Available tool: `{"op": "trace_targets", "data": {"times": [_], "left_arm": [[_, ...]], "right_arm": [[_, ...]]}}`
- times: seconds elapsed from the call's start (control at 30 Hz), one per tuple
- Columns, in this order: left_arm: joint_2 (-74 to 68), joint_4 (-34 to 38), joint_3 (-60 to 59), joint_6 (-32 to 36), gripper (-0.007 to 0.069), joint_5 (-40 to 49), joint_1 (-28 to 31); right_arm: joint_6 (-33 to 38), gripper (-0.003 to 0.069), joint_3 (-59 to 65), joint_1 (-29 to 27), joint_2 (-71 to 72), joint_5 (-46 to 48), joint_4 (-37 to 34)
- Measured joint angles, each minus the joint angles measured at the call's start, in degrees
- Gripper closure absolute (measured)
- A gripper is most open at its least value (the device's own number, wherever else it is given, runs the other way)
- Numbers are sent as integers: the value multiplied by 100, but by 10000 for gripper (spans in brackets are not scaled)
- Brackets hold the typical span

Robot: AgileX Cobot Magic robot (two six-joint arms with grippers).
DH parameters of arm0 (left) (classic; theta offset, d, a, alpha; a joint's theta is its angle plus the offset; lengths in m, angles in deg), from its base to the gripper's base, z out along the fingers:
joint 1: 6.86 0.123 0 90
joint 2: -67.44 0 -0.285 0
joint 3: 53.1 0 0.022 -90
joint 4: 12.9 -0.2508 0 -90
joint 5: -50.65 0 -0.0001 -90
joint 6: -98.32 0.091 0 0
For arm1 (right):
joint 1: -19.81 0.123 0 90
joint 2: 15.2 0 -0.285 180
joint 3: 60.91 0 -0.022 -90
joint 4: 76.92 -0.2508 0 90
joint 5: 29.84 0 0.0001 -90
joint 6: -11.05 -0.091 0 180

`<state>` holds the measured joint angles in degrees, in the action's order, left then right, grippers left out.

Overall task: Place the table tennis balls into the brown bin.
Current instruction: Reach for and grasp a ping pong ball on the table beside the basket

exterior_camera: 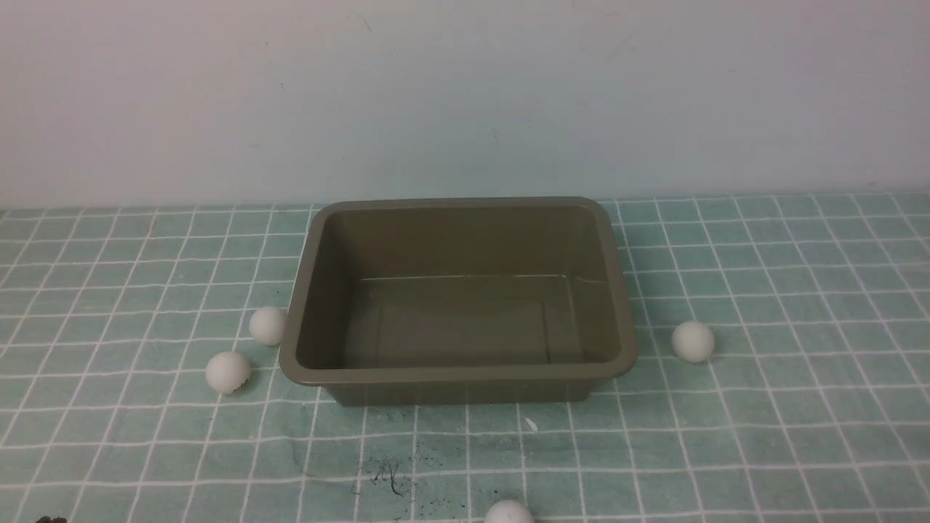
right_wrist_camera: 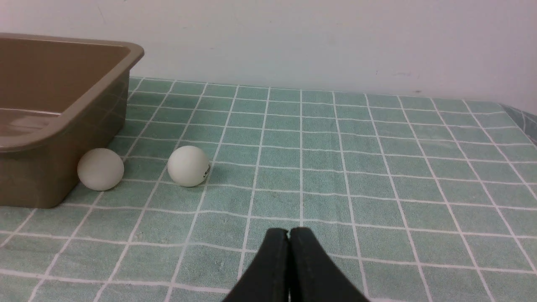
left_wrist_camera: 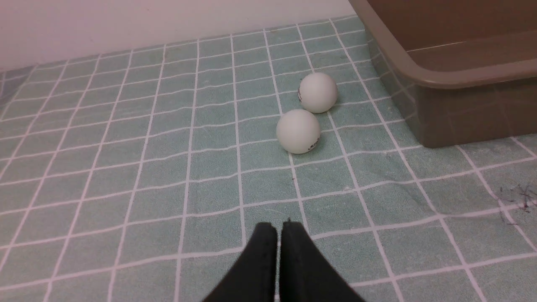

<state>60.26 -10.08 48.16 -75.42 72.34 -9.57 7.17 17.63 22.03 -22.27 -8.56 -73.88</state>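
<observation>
The brown bin [exterior_camera: 458,374] stands in the middle of the checked cloth, and nothing lies inside it. Two white table tennis balls [exterior_camera: 269,325] [exterior_camera: 228,373] rest by its left wall; the left wrist view shows them as a far ball [left_wrist_camera: 318,92] and a near ball [left_wrist_camera: 298,131], each with a small dark logo. A third ball [exterior_camera: 692,341] lies to the bin's right, and another ball [exterior_camera: 508,512] sits at the frame's bottom edge. In the right wrist view one ball [right_wrist_camera: 188,165] lies apart from the bin [right_wrist_camera: 63,121] and another ball [right_wrist_camera: 100,169] lies beside its wall. My left gripper [left_wrist_camera: 279,226] and right gripper [right_wrist_camera: 288,230] are shut and hold nothing, each well short of its balls.
A teal cloth with a white grid [exterior_camera: 799,436] covers the table, with a dark smudge [exterior_camera: 389,476] in front of the bin. A plain pale wall [exterior_camera: 465,94] runs along the back. Neither arm shows in the front view.
</observation>
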Motion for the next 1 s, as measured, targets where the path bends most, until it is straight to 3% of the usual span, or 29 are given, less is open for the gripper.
{"op": "trace_targets", "data": {"times": [1.0], "left_arm": [[0, -14, 0, -56, 629, -98, 0]], "right_arm": [[0, 673, 0, 0, 0, 0, 0]]}}
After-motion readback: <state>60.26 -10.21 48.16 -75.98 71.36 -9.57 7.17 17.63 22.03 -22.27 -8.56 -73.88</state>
